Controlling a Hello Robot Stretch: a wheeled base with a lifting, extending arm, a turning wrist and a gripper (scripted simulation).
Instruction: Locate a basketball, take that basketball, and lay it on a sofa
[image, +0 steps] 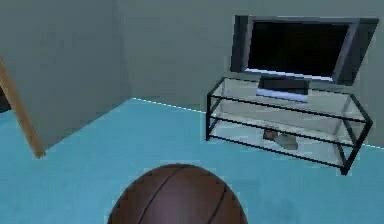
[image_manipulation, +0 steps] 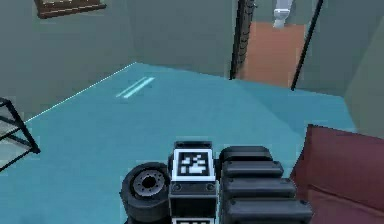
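A brown-orange basketball (image: 178, 196) with dark seams sits at the bottom edge of the forward view, very close to the camera, its lower part cut off. At the bottom of the arm side view the dark arm (image_manipulation: 250, 185) rises, with a white marked square (image_manipulation: 195, 163) on it. Left of that is the gripper's (image_manipulation: 148, 192) round dark body; its far end cannot be made out, but it holds the basketball. A dark red sofa (image_manipulation: 345, 165) shows partly at the arm side view's right.
A flat television (image: 300, 50) stands on a glass and black-frame stand (image: 290, 120) at the forward view's right. The stand's leg (image_manipulation: 12, 125) shows at the arm side view's left. An open doorway (image_manipulation: 275, 45) lies beyond teal floor (image_manipulation: 150, 120). A wooden edge (image: 20, 105) leans at the forward view's left.
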